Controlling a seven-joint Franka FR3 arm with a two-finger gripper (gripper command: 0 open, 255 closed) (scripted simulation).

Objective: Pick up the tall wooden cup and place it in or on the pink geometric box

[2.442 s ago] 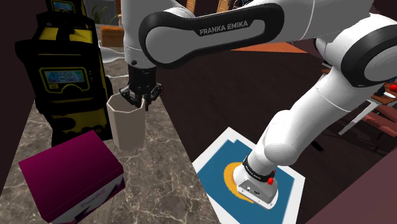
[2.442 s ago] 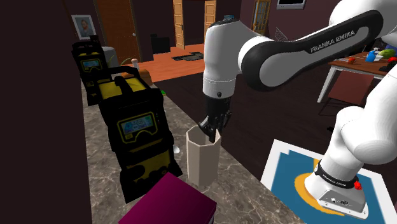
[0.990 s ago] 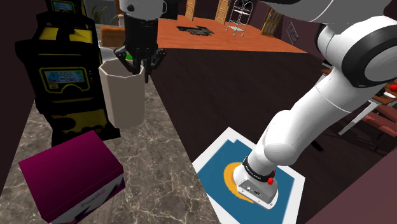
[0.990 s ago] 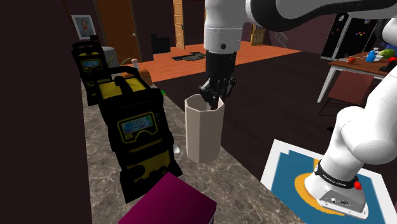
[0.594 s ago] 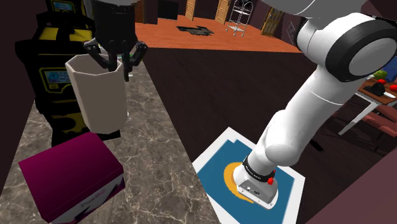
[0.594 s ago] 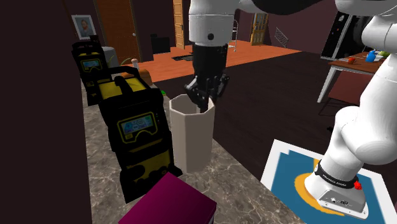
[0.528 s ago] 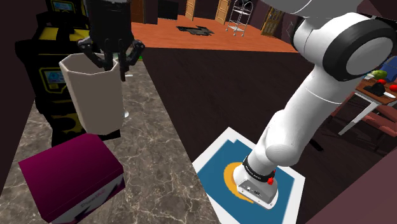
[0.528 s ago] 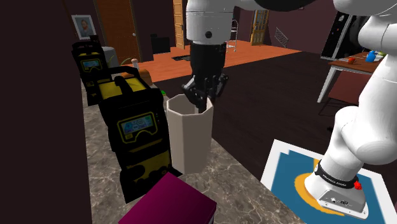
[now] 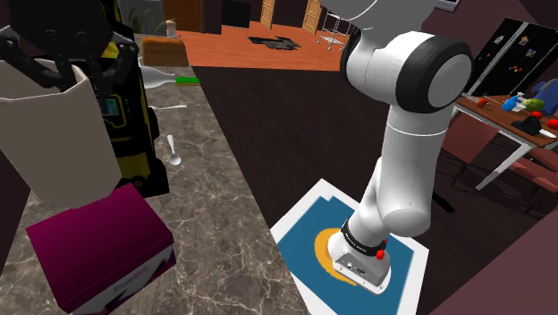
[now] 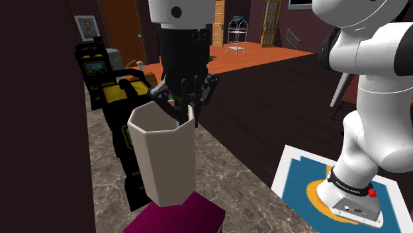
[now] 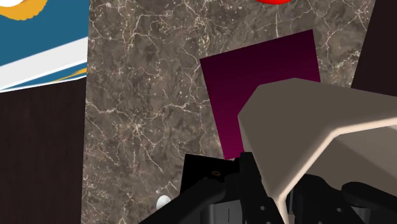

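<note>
A tall, faceted beige cup (image 9: 54, 143) hangs tilted in the air, and my gripper (image 9: 76, 64) is shut on its rim, one finger inside and one outside. In the second exterior view the cup (image 10: 165, 159) is just above the magenta box (image 10: 175, 218), under the gripper (image 10: 182, 106). Whether the cup's base touches the box cannot be told. The magenta box (image 9: 98, 246) lies on the marble counter at the shoulder view's lower left. In the wrist view the cup (image 11: 318, 127) partly covers the box (image 11: 254, 83) beyond my gripper (image 11: 254, 188).
A black and yellow machine (image 9: 125, 116) stands behind the cup, with a second one (image 10: 92, 66) farther back. A white spoon (image 9: 173, 152) lies on the marble counter (image 9: 215, 233). The arm's base (image 9: 362, 259) sits on a blue and white mat (image 9: 304, 268).
The cup was lifted off the counter beside the black and yellow machine. It swung toward the shoulder view's left and nearer the camera, and now hangs over the magenta box.
</note>
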